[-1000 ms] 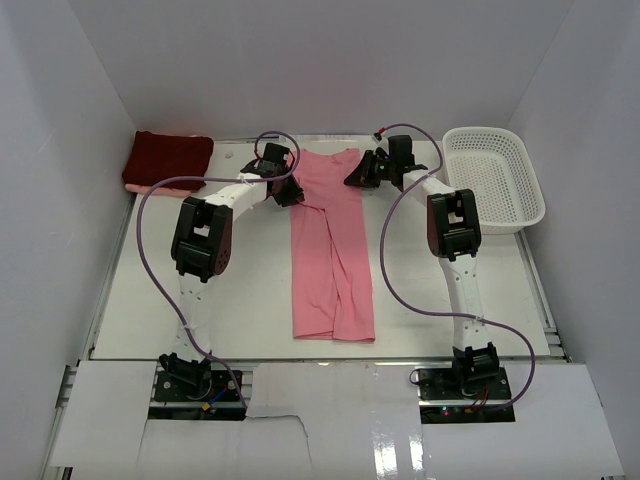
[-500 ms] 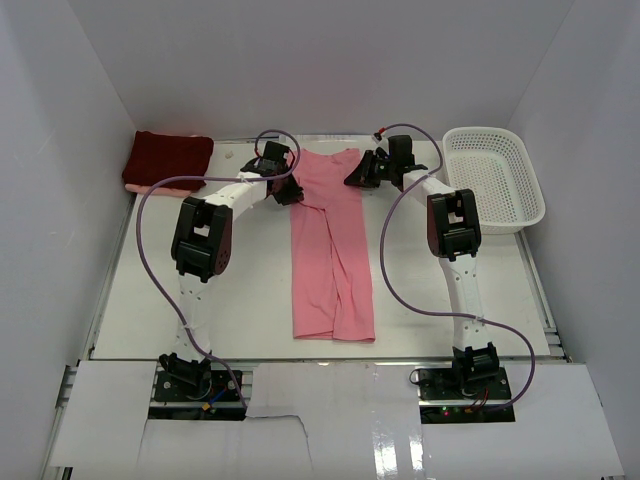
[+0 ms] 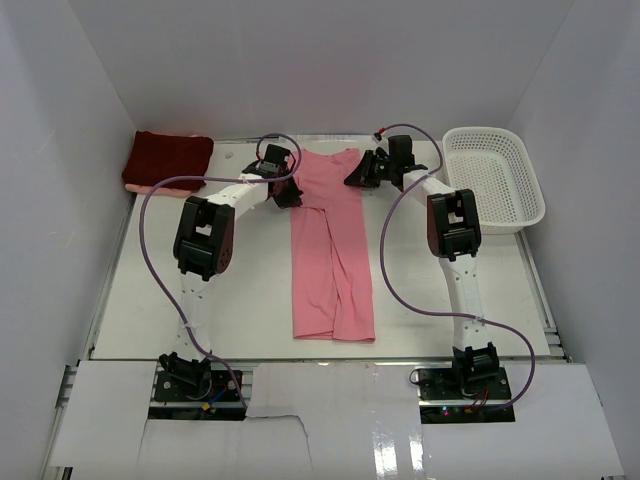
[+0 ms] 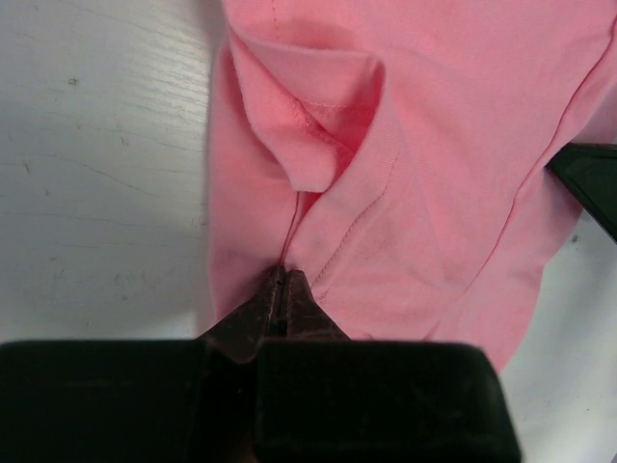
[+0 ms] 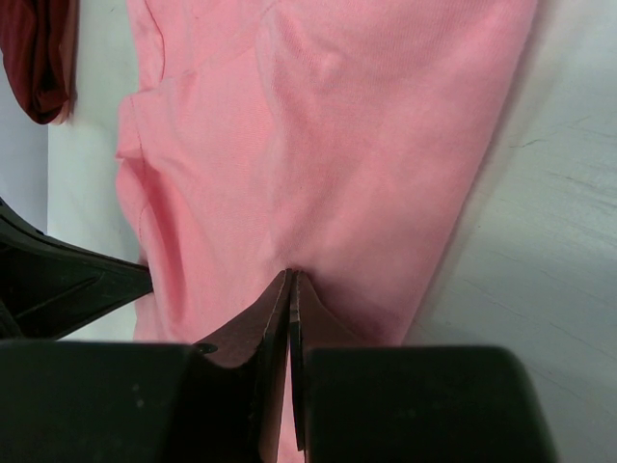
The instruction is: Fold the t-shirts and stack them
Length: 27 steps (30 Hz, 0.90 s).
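Observation:
The salmon pink t-shirt (image 3: 332, 250) lies as a long narrow strip down the middle of the table, its sides folded in. My left gripper (image 3: 291, 193) is shut on the shirt's upper left edge (image 4: 386, 174), near the collar end. My right gripper (image 3: 356, 176) is shut on the upper right edge (image 5: 328, 145). Both sit at the far end of the shirt. The dark maroon t-shirt (image 3: 168, 158) lies folded at the far left corner, and its edge shows in the right wrist view (image 5: 37, 53).
A white mesh basket (image 3: 492, 178) stands at the far right of the table. White walls close in the table on the left, back and right. Purple cables loop beside both arms.
The left arm has shifted very slightly to the right. The shirt and the right arm have not visibly moved.

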Each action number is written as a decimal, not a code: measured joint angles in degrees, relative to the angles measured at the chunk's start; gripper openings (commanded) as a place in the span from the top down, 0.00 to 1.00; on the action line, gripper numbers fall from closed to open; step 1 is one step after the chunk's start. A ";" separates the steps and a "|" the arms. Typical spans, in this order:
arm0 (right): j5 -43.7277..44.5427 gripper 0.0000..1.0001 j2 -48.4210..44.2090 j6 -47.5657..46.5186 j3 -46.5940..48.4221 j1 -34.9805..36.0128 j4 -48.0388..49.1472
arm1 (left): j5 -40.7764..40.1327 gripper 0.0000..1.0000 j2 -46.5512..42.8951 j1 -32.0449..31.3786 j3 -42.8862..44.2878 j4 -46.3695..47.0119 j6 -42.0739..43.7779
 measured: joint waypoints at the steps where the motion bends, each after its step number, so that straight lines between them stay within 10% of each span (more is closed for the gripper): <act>1: 0.00 0.92 0.00 0.00 -0.02 0.00 0.00 | 0.00 1.00 -0.02 0.00 -0.15 0.11 0.00; 20: -0.02 0.92 0.00 0.04 0.00 0.00 -0.02 | 2.95 0.98 -7.80 -0.02 -8.57 -1.53 -2.40; 23: -0.15 0.92 0.00 0.04 0.00 0.02 -0.04 | 4.02 0.86 -8.59 -0.02 -11.02 -1.31 -3.26; 27: -0.22 0.91 0.00 0.04 0.00 0.02 -0.04 | 4.26 0.41 -8.76 -0.02 -12.90 -1.53 -3.72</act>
